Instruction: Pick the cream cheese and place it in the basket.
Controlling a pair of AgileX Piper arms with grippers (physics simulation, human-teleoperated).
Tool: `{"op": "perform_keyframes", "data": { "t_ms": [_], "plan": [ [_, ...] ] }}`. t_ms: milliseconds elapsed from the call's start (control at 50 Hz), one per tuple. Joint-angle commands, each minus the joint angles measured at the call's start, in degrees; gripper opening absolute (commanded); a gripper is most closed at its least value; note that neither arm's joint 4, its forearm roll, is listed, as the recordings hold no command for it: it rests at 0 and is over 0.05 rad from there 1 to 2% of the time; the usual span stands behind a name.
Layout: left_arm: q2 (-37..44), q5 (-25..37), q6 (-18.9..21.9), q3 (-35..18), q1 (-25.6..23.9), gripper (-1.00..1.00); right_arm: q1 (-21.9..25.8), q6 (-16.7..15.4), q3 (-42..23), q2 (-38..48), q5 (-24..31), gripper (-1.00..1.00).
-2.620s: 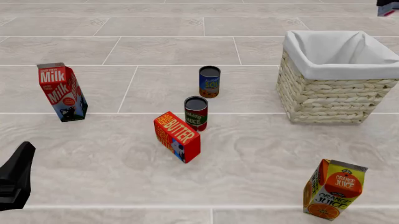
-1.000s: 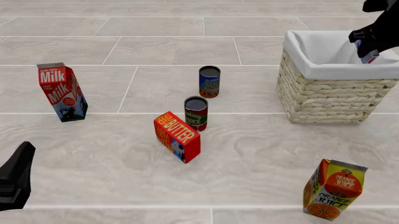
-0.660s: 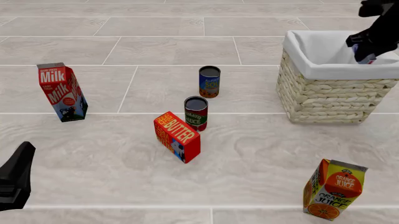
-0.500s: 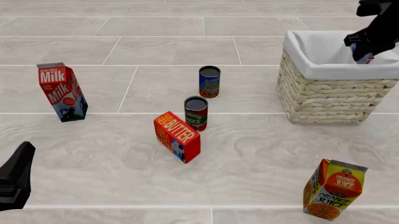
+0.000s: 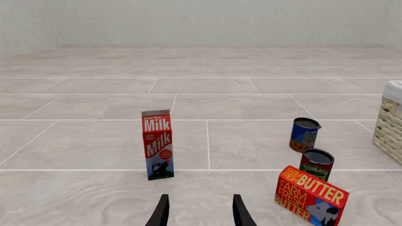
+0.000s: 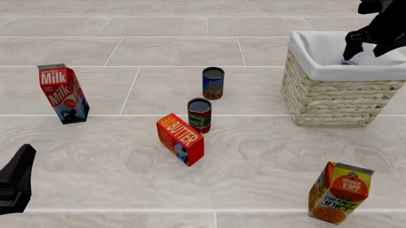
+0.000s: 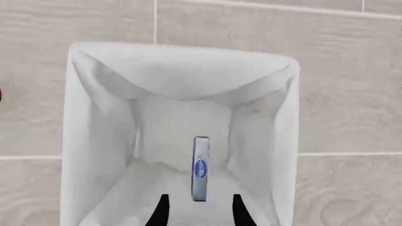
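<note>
The cream cheese (image 7: 200, 168) is a thin pale blue-and-white packet just released and still falling inside the basket (image 6: 333, 97), not yet down on the white cloth lining. The basket itself is a square cream wicker one, upright, over at about 2 o'clock on the tiled surface in the front view.

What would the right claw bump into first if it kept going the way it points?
Probably the cream cheese, still falling inside the basket just beyond the right claw. Past it is the white cloth lining; the depth is hard to judge.
</note>
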Motion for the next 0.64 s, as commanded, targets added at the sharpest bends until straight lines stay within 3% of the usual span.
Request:
{"op": "perform_keyframes", "data": {
  "t_ms": [20,380,420,560,580,600,640],
  "plan": [
    [0.00,0.00,0.00,0.00,0.00,1.00,0.64,0.91,-0.47,-0.45,0.00,1.00],
    [0.00,0.00,0.00,0.00,0.00,1.00,2.35,1.52,-0.43,-3.97,-0.01,1.00],
    [0.00,0.00,0.00,0.00,0.00,1.00,3.64,3.41,-0.66,-5.33,-0.01,1.00],
    [0.00,0.00,0.00,0.00,0.00,1.00,5.13,3.76,-0.85,-10.50,-0.13,1.00],
    [0.00,0.00,0.00,0.00,0.00,1.00,5.35,4.23,0.29,-11.91,-0.55,1.00],
    [0.00,0.00,0.00,0.00,0.00,1.00,7.87,6.02,6.69,-17.09,-3.38,1.00],
    [0.00,0.00,0.00,0.00,0.00,1.00,8.00,6.52,8.65,-18.60,-4.45,1.00]
  ]
}}
